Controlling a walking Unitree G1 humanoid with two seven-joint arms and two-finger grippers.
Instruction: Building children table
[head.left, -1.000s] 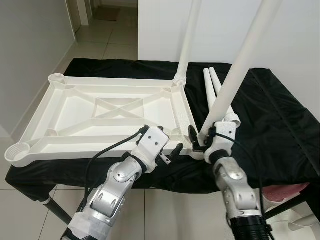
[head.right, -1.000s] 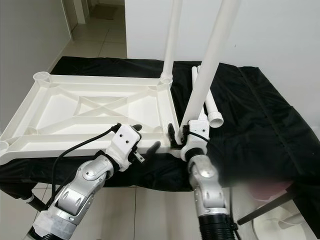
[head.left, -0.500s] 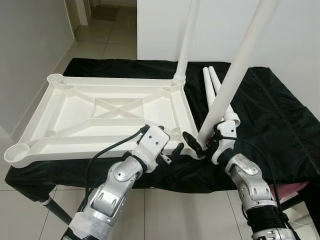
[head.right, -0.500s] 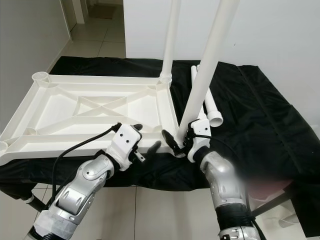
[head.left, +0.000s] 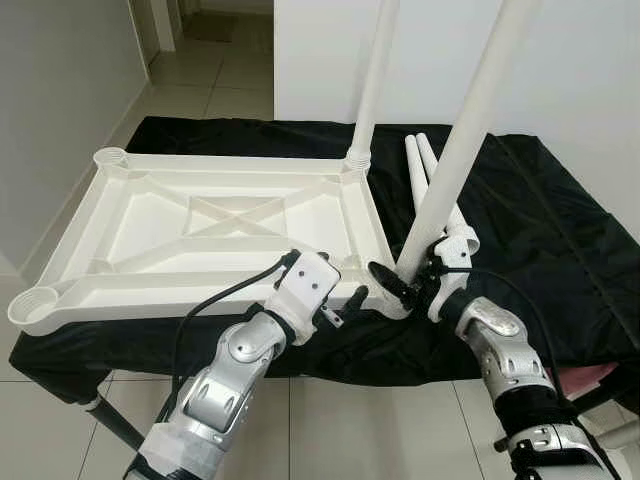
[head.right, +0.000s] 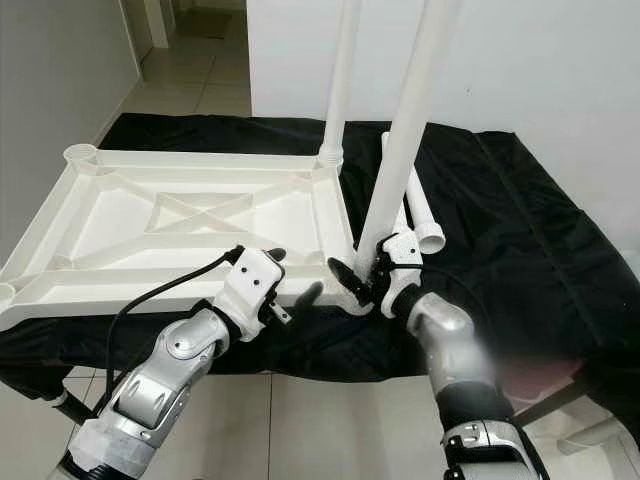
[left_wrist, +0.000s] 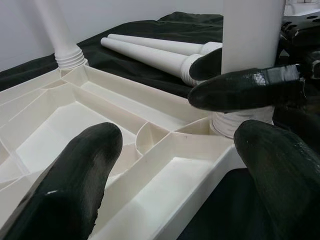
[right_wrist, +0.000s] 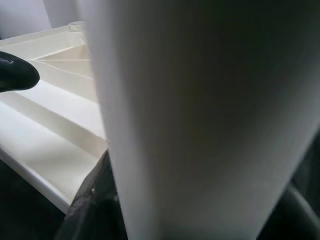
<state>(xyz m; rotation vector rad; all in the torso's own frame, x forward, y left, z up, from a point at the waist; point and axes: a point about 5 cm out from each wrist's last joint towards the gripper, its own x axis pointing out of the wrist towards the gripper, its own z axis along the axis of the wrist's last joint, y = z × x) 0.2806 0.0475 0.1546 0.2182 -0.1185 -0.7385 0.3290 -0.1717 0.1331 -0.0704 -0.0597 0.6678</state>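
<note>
A white tabletop lies upside down on a black-draped table. One white leg stands in its far right corner socket. A second leg stands slightly tilted in the near right corner socket, and my right gripper is shut on its base, one black finger reaching across the front. The same leg looms close in the right wrist view. My left gripper is open, its fingers straddling the tabletop's near rim just left of that corner.
Two loose white legs lie side by side on the black cloth to the right of the tabletop. A white wall rises behind the table. Tiled floor runs along the left, and a pink item sits low at the right.
My right forearm has swung out to the right and the wrist has turned around the near leg's base. That leg now stands a little more upright. The left gripper has stayed put.
</note>
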